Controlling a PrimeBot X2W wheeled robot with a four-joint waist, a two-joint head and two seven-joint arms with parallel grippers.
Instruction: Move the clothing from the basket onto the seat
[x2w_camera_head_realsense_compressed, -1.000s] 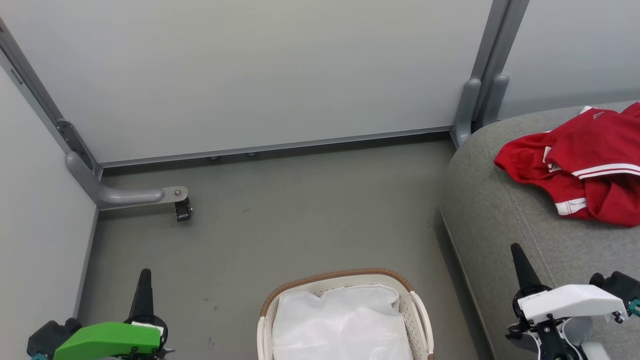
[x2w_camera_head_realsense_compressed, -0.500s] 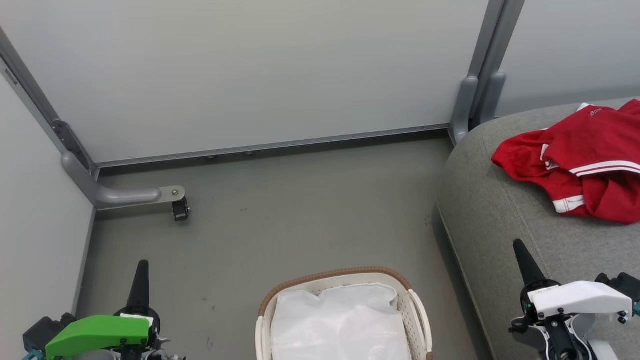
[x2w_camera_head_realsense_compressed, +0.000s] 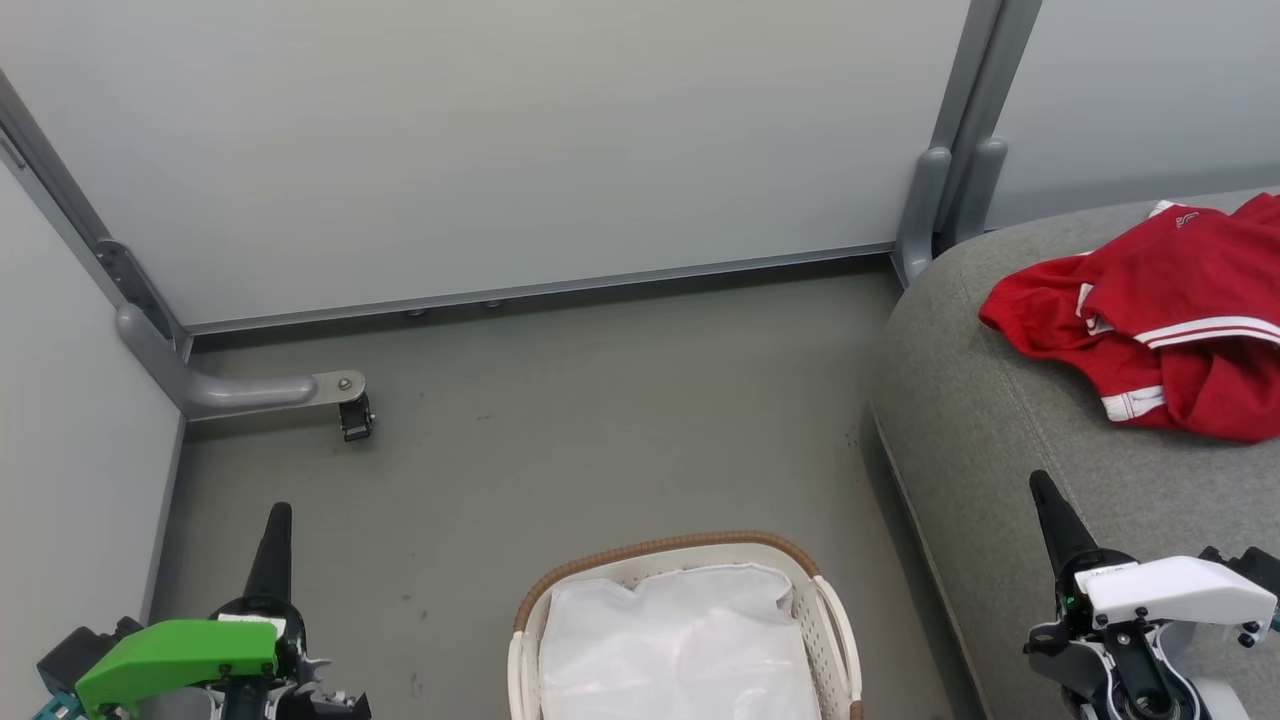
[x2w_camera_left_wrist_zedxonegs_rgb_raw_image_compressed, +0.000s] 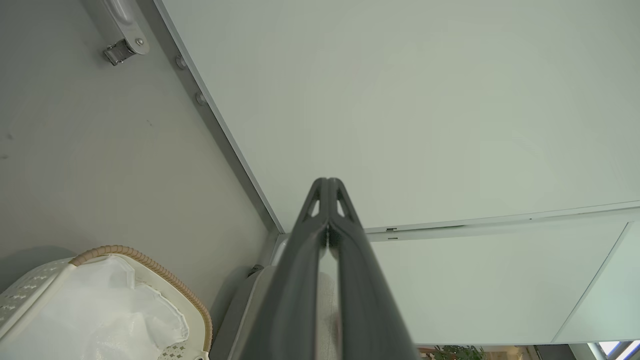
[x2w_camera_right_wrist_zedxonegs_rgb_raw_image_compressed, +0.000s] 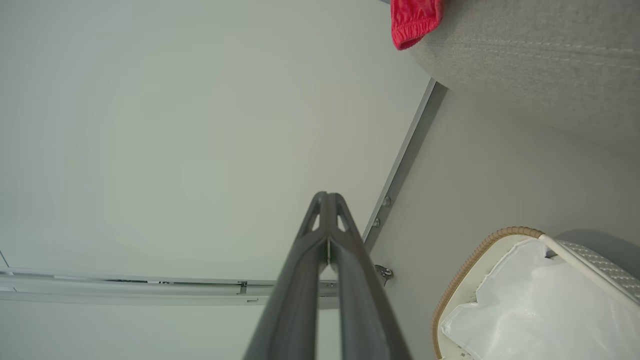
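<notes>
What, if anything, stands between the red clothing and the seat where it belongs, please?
Nothing visible does: the clothing already lies on the seat. In the basket, a white sheet is visible.

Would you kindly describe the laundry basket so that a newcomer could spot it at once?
Start at the large grey seat on the right of the head view; the basket stands on the floor just left of it. It is oval, white and perforated with a brown woven-look rim, and holds a plain white sheet.
</notes>
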